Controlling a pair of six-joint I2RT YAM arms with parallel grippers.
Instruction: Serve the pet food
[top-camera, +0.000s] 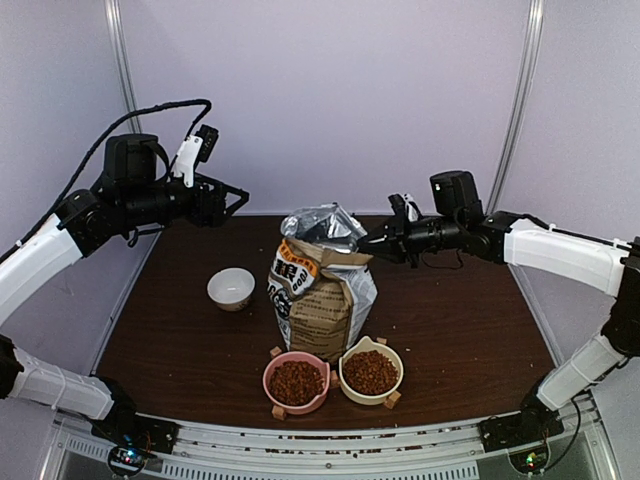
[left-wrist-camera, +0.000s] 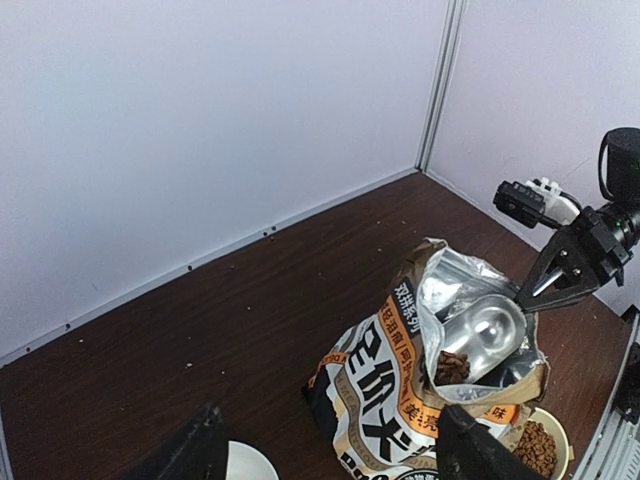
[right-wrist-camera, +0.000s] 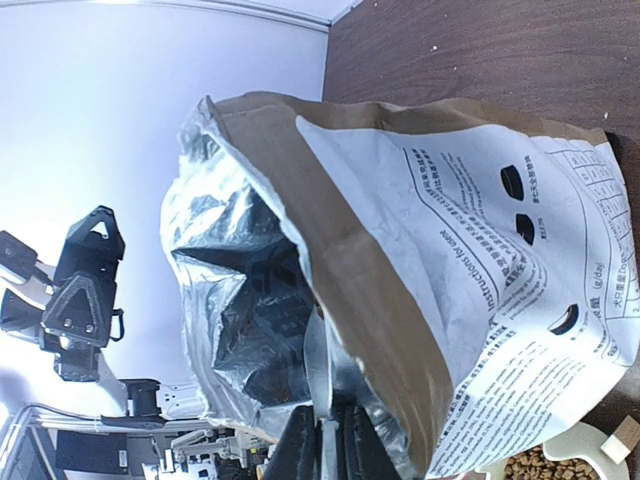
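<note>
Small round reddish-brown kibble pellets (top-camera: 296, 382) fill the pink bowl (top-camera: 266, 380) and the cream bowl (top-camera: 400, 365) at the near edge, well nearer than the right gripper (top-camera: 372, 240). That gripper pinches the handle of a shiny metal scoop (left-wrist-camera: 480, 335) sunk in the mouth of the brown-and-white paper bag (top-camera: 320, 300). Only the left wrist view shows pellets in the scoop. The left gripper (top-camera: 237, 200), fingers spread wide, hovers at the far left, above and beyond a small white bowl (top-camera: 231, 288). The dark brown wooden table (top-camera: 170, 340) stands between pale walls (top-camera: 330, 90).
</note>
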